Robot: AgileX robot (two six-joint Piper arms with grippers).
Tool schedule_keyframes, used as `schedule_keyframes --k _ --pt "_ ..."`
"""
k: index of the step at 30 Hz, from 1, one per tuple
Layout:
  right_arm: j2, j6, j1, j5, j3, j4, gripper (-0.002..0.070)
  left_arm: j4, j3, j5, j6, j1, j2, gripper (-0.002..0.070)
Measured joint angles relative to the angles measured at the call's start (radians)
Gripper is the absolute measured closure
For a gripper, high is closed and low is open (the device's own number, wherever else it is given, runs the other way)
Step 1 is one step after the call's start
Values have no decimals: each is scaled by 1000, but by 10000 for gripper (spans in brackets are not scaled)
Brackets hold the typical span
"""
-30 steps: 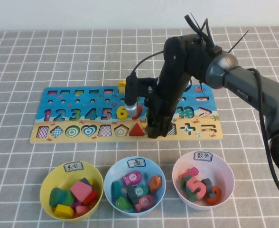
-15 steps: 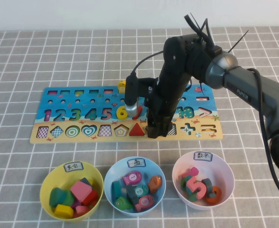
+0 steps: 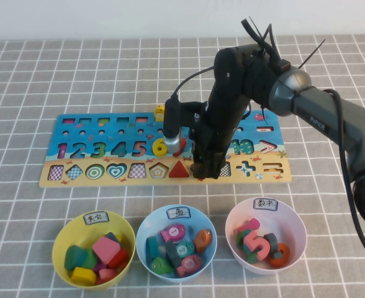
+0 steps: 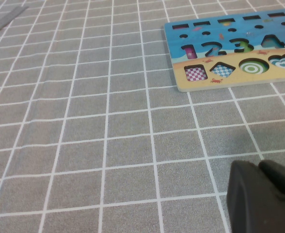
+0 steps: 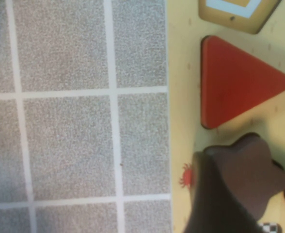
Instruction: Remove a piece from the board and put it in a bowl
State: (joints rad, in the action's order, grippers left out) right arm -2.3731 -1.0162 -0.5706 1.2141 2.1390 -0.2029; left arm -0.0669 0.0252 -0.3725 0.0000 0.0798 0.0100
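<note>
My right gripper (image 3: pixel 206 170) stands fingers-down on the lower, sandy row of the board (image 3: pixel 170 182), just right of the red triangle (image 3: pixel 179 169). In the right wrist view it (image 5: pixel 254 194) is shut on the dark brown-purple star piece (image 5: pixel 251 165), one finger on each side, with a bit of the checkered cut-out floor showing under the star. In the high view the star is hidden behind the fingers. The yellow bowl (image 3: pixel 61 231) sits at the front left, holding several shape blocks. My left gripper (image 4: pixel 261 194) hovers well above the cloth left of the board, fingers together and empty.
A light blue bowl (image 3: pixel 146 225) and a pale pink bowl (image 3: pixel 294 218) with pieces stand in front of the board, right of the yellow one. An empty pentagon slot is left of the red triangle (image 5: pixel 234 82). Grey checked cloth covers the table.
My right gripper has closed a little at the star's slot. Otherwise nothing has moved.
</note>
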Motion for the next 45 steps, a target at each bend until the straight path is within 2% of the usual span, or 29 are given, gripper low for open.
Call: schedule_keyframes --k 28,36,45 --pt "60 38 0 12 0 23 400 0 0 0 -5 0 0 675" --pt "168 296 -13 16 -8 38 400 0 0 0 -5 0 0 675" --pt "324 620 -101 20 -128 88 400 0 0 0 -5 0 0 676"
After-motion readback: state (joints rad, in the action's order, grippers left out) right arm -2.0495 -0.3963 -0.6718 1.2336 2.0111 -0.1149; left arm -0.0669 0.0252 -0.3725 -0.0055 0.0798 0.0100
